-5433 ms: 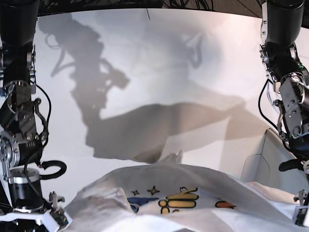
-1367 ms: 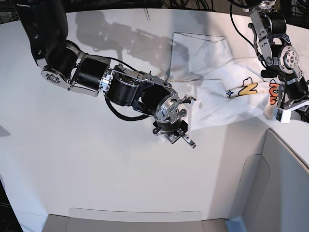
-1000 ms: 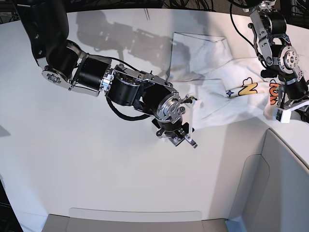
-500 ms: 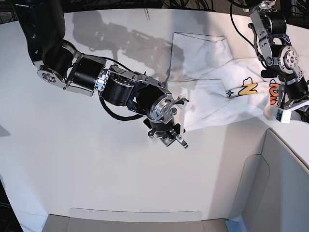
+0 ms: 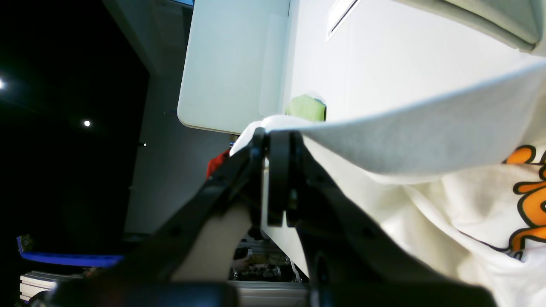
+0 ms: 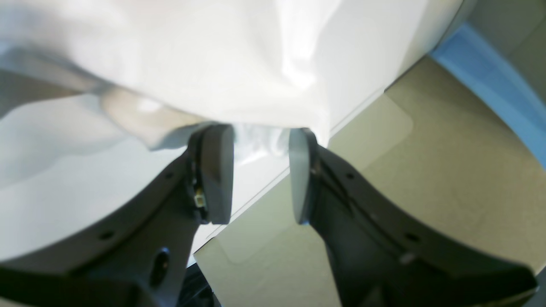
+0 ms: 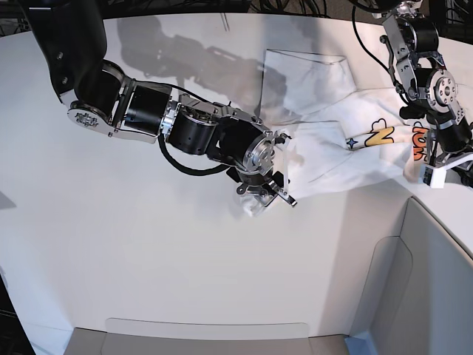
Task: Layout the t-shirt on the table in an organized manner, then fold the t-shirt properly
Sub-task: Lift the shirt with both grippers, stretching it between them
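Cloth first: your white short-sleeved t-shirt (image 7: pixel 332 148) with the blue, yellow and orange bubble-letter print lies spread over the far right part of the large smooth white bench (image 7: pixel 133 251), plain reverse showing across most of it and the lettering bunched toward the right edge. Your right gripper (image 7: pixel 267 194) sits at the shirt's near left corner, and in the right wrist view you see its two grey pads (image 6: pixel 215 170) standing well apart with a fold of the white fabric (image 6: pixel 222 64) lying just beyond their tips; a little cloth shows between them, but you cannot tell from that view whether they press it. Your left gripper (image 5: pixel 273 179) is closed tight on a thin edge of the shirt (image 5: pixel 426 140), which stretches away from its tips as a taut band, the orange print hanging below it. In the base view that arm stands at the right edge of the bench, over the printed part. A grey padded panel (image 7: pixel 436 288) rises at the near right corner, apart from the shirt.
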Robot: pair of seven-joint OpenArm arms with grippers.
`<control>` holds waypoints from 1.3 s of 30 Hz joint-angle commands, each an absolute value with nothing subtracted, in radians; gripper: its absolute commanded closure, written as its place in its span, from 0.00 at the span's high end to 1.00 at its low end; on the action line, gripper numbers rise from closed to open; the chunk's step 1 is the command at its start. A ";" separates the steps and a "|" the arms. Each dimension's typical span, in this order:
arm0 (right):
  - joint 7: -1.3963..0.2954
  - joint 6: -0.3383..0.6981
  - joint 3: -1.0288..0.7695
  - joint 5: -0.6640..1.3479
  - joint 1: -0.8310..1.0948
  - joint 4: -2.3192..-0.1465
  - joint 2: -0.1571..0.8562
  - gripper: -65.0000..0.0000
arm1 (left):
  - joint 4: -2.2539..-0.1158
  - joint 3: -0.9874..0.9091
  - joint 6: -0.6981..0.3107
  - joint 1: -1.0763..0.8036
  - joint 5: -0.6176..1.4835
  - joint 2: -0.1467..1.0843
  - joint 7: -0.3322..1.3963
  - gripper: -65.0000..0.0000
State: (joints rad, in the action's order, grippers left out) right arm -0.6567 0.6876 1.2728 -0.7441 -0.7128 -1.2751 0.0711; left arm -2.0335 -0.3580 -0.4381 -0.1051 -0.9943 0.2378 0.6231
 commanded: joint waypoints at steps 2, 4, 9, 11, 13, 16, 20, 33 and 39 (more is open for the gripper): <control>-0.671 0.691 1.260 -0.765 -0.762 -1.293 0.059 0.34 | -2.049 -0.364 -0.418 -0.094 -1.004 0.251 0.613 0.00; -0.671 0.691 1.260 -0.765 -0.766 -1.290 0.059 0.34 | -2.049 -0.364 -0.418 -0.094 -1.004 0.251 0.613 0.00; -0.673 0.688 1.260 -0.771 -0.766 -1.294 0.059 0.34 | -2.049 -0.366 -0.418 -0.094 -1.004 0.251 0.613 0.00; -0.673 0.687 1.260 -0.771 -0.766 -1.293 0.059 0.34 | -2.049 -0.366 -0.418 -0.094 -1.004 0.251 0.613 0.00; -0.673 0.685 1.260 -0.771 -0.766 -1.291 0.059 0.34 | -2.049 -0.366 -0.418 -0.094 -1.004 0.243 0.613 0.00; -0.673 0.680 1.256 -0.773 -0.766 -1.294 0.058 0.34 | -2.049 -0.366 -0.418 -0.093 -1.004 0.229 0.613 0.00; -0.673 0.650 1.196 -0.773 -0.766 -1.291 0.027 0.34 | -2.049 -0.366 -0.418 -0.094 -1.004 0.229 0.613 0.00; -0.667 0.650 1.191 -0.773 -0.779 -1.225 0.007 0.34 | -2.049 -0.366 -0.418 -0.093 -1.004 0.229 0.613 0.00; -0.665 0.650 1.191 -0.773 -0.769 -1.222 0.002 0.34 | -2.049 -0.366 -0.418 -0.093 -1.004 0.229 0.613 0.00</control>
